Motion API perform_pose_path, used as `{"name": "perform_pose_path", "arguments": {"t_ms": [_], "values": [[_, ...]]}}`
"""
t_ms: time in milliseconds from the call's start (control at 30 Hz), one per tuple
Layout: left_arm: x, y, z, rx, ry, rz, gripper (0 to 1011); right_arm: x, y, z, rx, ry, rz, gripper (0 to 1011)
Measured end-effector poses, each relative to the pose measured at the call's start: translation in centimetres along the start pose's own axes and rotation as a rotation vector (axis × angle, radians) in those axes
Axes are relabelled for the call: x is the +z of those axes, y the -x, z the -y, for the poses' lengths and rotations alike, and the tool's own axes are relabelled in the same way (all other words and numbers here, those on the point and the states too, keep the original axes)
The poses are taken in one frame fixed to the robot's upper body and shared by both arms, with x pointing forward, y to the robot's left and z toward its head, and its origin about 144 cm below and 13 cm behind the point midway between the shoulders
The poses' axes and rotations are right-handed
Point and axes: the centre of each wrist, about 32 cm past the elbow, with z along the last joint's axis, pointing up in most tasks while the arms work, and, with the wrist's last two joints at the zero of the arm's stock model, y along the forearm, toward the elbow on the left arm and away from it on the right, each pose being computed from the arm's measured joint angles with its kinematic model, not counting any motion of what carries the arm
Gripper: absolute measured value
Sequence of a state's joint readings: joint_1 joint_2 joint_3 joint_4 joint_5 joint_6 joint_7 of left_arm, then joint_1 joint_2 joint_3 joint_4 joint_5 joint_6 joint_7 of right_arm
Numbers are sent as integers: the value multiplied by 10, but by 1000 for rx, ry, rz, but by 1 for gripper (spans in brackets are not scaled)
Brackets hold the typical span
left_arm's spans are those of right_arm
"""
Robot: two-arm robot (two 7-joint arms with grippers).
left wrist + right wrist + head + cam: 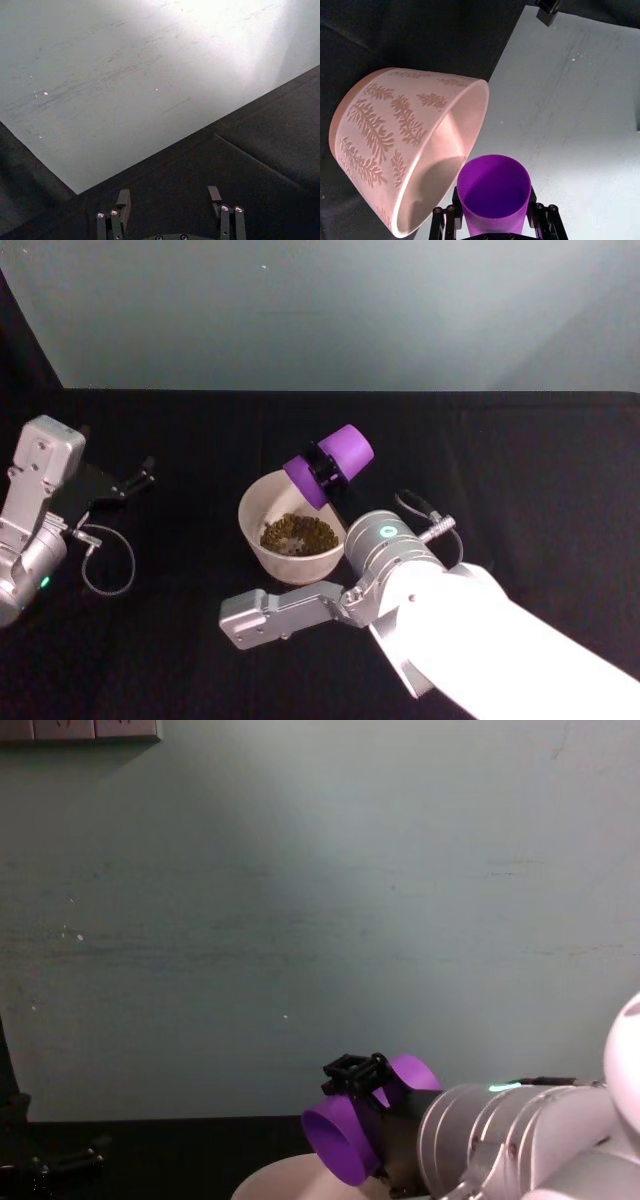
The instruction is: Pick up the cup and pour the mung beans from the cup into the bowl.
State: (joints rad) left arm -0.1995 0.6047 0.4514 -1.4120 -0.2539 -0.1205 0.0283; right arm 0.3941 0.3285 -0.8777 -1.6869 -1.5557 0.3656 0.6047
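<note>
Right tool [322, 472] holds the cup [347, 449] tipped (mouth lowest) over the bowl [295, 566].

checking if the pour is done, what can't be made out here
- Head view: cup, tilted over the bowl in the right gripper, turns its mouth from the camera; its inside is hidden.
- Chest view: bottom edge cuts off the bowl; its contents are hidden.
- Left gripper, parked open at the left, hides nothing.

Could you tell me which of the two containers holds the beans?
The white bowl; the tipped purple cup in the right tool looks empty inside.
</note>
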Motion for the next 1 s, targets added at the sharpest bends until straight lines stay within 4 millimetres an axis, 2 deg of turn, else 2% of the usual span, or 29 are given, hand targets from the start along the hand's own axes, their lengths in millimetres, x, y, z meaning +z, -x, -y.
{"name": "perform_pose_path", "arguments": {"t_ms": [367,600,767,1000], "values": [[0,0,0,0,0,0,1000,5,4,3,-31,7,118,722],[0,0,0,0,0,0,1000,5,5,3,-31,7,126,722],[0,0,0,0,0,0,1000,-4,5,3,-33,-10,18,722],[0,0,0,0,0,0,1000,-33,7,6,-64,-68,-316,722]]}}
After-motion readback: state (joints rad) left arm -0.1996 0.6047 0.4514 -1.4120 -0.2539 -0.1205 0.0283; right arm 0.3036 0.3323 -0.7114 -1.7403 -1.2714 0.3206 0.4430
